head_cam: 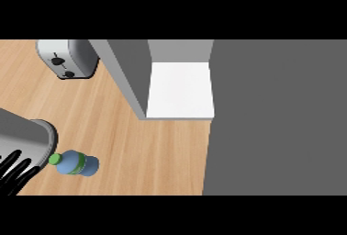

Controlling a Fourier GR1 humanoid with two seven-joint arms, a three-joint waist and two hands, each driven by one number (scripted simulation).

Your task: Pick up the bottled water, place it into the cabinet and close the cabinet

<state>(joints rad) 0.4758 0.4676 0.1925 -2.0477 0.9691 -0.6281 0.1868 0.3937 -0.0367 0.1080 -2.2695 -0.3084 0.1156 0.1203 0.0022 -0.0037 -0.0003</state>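
Observation:
A blue water bottle (pixel 76 164) with a green cap and green band stands upright on the wooden counter (pixel 136 147), at the lower left. My left hand (pixel 15 170) shows at the left edge, fingers curved and spread, just left of the bottle's cap and apart from it. The cabinet (pixel 180 89) stands open at the upper middle, with a white shelf inside. Its grey door (pixel 278 119) fills the right side of the view. My right hand is out of view.
A silver toaster (pixel 68 58) sits at the counter's upper left. The cabinet's grey side wall (pixel 125 78) runs between the toaster and the white shelf.

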